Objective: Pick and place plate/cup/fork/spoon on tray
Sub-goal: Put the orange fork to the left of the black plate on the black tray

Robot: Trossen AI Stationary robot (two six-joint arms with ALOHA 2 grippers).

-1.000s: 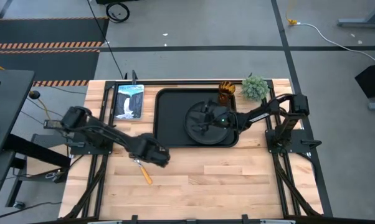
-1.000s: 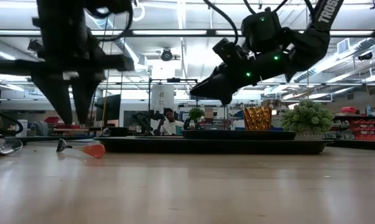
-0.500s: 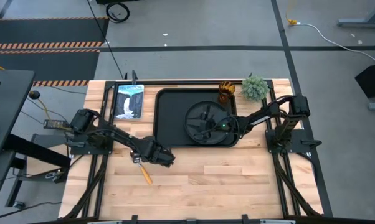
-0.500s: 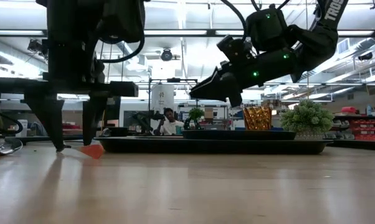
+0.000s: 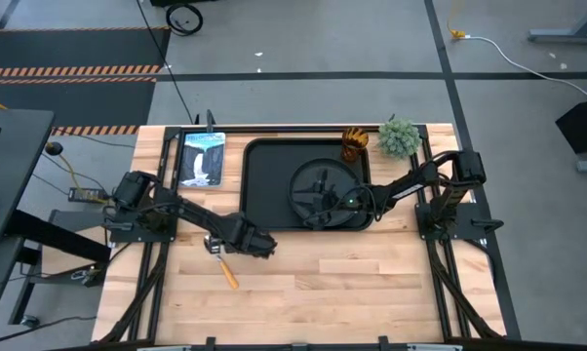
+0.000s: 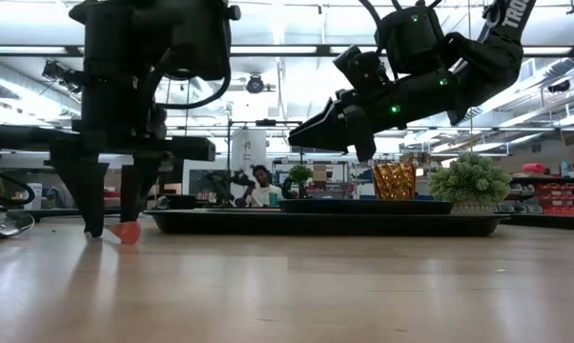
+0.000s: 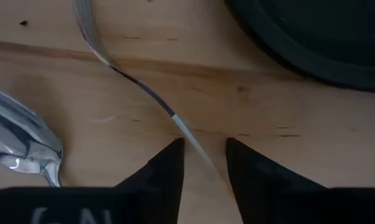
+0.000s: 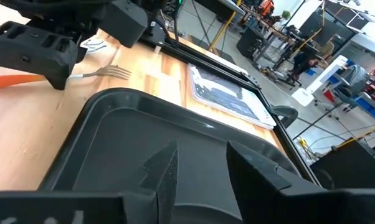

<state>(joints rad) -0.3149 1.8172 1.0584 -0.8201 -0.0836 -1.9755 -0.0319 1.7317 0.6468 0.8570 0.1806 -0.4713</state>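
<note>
The black tray (image 5: 251, 185) lies at the table's far middle, with the round black plate (image 5: 318, 177) lying on its right half. The amber cup (image 5: 355, 144) stands at the tray's far right corner. The fork (image 7: 144, 90) and the spoon (image 7: 22, 140) lie on the wood near the tray's near left corner. The fork's orange handle (image 5: 230, 278) points toward the near edge. My left gripper (image 7: 203, 155) is open with its fingertips down at the table (image 6: 115, 227), one on each side of the fork's thin stem. My right gripper (image 8: 200, 165) is open and empty above the plate (image 5: 318, 207).
A green fuzzy plant ball (image 5: 399, 136) stands at the far right, beside the cup. A picture card (image 5: 201, 158) lies left of the tray. Bare wood (image 5: 371, 283) runs along the near side. A person sits in the room beyond the table (image 6: 259, 187).
My left gripper has come down from above the table until its fingertips stand at the wood on either side of the fork, and has shifted slightly toward the near edge. My right gripper has drawn a little toward the near edge above the plate.
</note>
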